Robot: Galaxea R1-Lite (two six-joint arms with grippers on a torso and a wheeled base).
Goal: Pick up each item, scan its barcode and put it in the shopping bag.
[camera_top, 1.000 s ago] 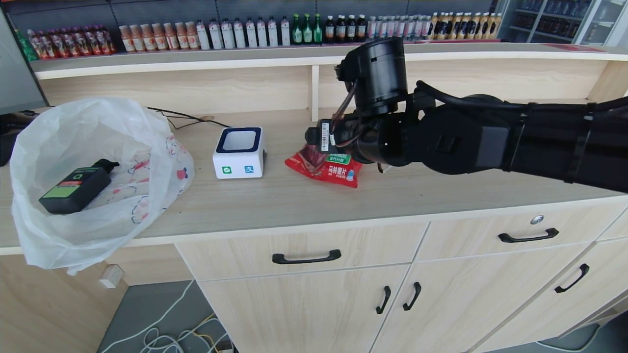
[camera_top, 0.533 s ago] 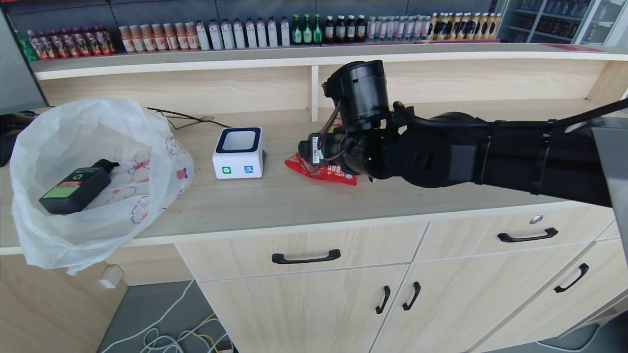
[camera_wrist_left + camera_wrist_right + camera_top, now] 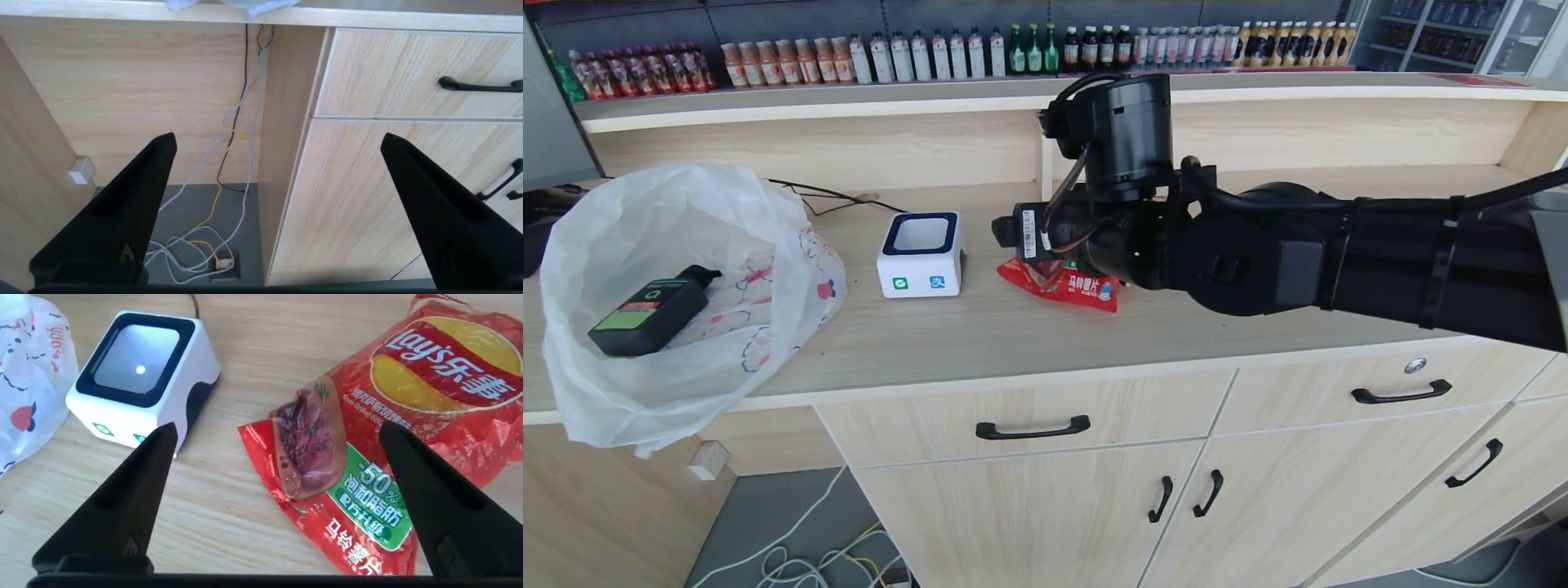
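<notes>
Hovering directly over the chips (image 3: 368,457), the right hand (image 3: 278,433) is spread wide and holds nothing. The chips lie flat on the surface (image 3: 980,335) beneath it, between its fingers. Advice: descend straight and close across a flatter end rather than the puffed middle. Grip lightly, since the pack will probably crumple or slip. The scanner (image 3: 139,376) stands just beside the hand, so lift clear before crossing it. Beyond the scanner, well apart, the bag (image 3: 645,212) gapes open with a bottle (image 3: 649,310) inside. The left hand (image 3: 278,143) hangs spread and unloaded before the cabinets (image 3: 392,73). No obstruction noted.
</notes>
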